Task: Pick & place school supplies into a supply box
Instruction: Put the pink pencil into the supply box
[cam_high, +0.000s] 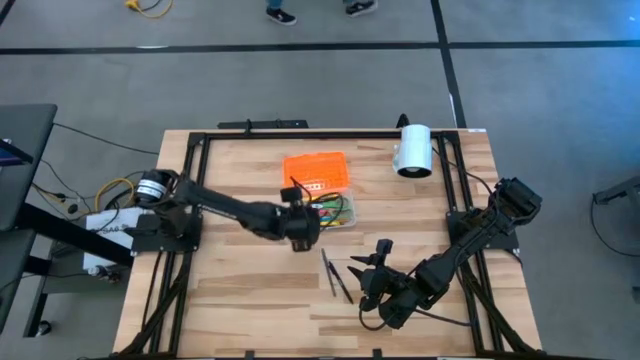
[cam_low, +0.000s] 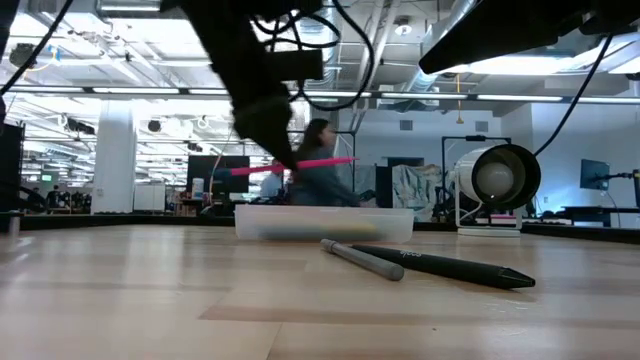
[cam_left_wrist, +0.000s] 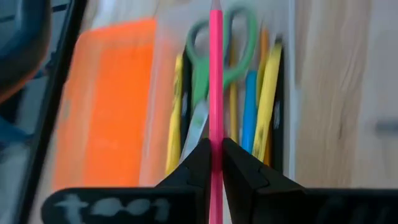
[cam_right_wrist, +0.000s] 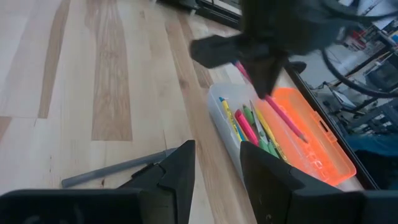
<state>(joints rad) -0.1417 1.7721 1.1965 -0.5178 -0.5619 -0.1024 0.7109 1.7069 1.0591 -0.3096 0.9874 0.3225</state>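
Pale wooden worktop (cam_high: 250, 290) framed by black rails, grey floor around it. Near the middle toward the far edge, the clear supply box (cam_high: 338, 212), lying open, with its orange lid (cam_high: 316, 172) flat against its far side. Inside the box, seen best from the left wrist: green-handled scissors (cam_left_wrist: 211, 56), yellow pens (cam_left_wrist: 268, 93) and a blue pen (cam_left_wrist: 249, 106), all lengthwise. Above the box, a pink pencil (cam_left_wrist: 216, 81), pinched firmly between the fingers of the left claw (cam_left_wrist: 215, 163), clenched on it. From the low view, that same pencil (cam_low: 300, 164) held roughly level and clear of the box rim (cam_low: 325, 222); from the right wrist, its tip angled over the lid (cam_right_wrist: 311, 149), which the top-down camera barely resolves. Left claw (cam_high: 298, 228) just at the near-left corner of the box in the high view.

Nearer the front edge, two loose items on the bare wood: a grey pen (cam_high: 328, 270) and a dark marker (cam_high: 342, 282), lying close together and well apart from the box. At table height, grey pen (cam_low: 362, 258) crossing just in front of the dark marker (cam_low: 450, 266); contact between them not clear.

Right claw (cam_high: 378, 268) low beside those two, fingers (cam_right_wrist: 179, 168) partly open, released, grasping nothing; grey pen (cam_right_wrist: 118, 168) just ahead of it.

White cylinder (cam_high: 412, 150) at the far right, on its side. Person (cam_low: 320, 170) in the room behind.
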